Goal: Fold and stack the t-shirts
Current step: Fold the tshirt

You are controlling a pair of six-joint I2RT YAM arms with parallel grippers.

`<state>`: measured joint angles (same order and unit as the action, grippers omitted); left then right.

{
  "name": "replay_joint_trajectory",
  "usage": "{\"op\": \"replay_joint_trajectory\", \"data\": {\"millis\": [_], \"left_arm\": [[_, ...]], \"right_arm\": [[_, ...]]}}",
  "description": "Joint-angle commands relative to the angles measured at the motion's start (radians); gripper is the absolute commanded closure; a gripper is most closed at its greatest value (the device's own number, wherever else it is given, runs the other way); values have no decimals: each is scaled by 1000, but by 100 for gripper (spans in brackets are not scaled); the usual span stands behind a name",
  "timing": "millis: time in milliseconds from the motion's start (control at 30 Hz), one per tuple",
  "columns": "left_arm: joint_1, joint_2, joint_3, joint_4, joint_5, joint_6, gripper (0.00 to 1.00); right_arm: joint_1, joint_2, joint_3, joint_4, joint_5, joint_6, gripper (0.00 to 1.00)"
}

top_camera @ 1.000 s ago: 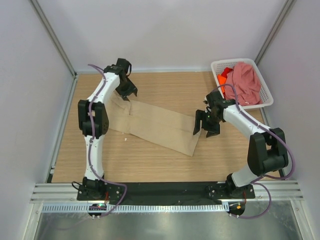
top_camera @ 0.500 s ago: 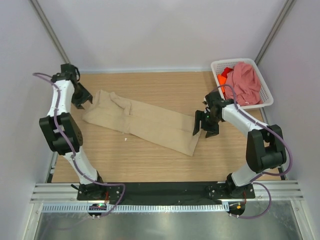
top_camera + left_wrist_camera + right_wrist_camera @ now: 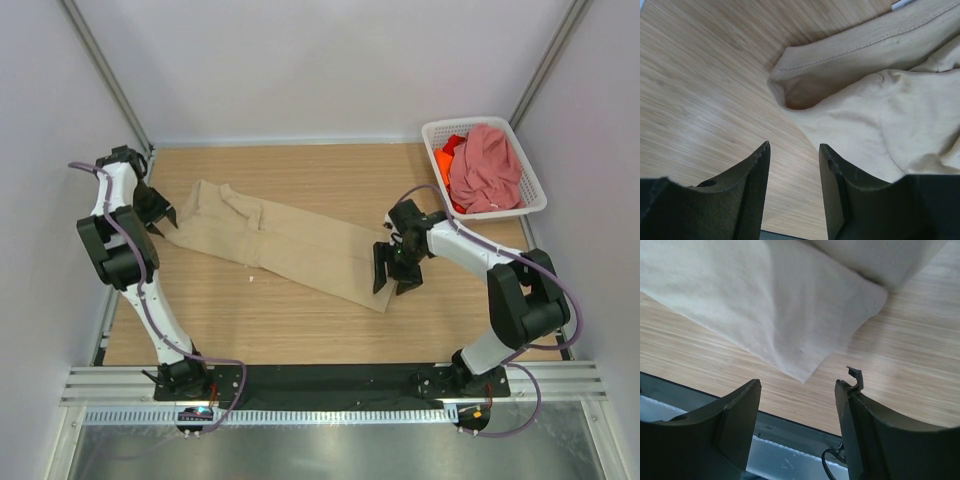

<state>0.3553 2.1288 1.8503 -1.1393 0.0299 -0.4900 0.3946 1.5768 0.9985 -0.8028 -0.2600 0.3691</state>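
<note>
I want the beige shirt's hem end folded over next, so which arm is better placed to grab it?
Probably the right: the open right gripper hovers at the hem corner of the beige t-shirt, seen just ahead of it. The left gripper is at the opposite sleeve end.

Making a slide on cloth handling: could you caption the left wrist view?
Left gripper, jaws open and empty, poised over the wooden table beside the open sleeve of the beige t-shirt.

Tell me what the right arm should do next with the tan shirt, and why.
Probably lower the right end effector onto the hem corner of the beige t-shirt and close: its jaws stand open and empty, that corner just ahead.
</note>
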Motion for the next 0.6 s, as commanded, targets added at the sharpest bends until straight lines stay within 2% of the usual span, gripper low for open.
{"op": "replay_joint_trajectory", "data": {"millis": [0,233,367,567], "left_arm": [[1,-7,38,-53,-25,42,54],[1,13,26,-51,-58,62,50],[2,23,17,-50,-64,67,50],[2,28,17,-50,-76,71,49]], "right_arm": [[29,-64,-37,4,33,25,31],[43,-70,-83,28,28,54,30],[55,-61,-112,79,-10,102,34],[61,-49,-139,111,-5,139,37]]}}
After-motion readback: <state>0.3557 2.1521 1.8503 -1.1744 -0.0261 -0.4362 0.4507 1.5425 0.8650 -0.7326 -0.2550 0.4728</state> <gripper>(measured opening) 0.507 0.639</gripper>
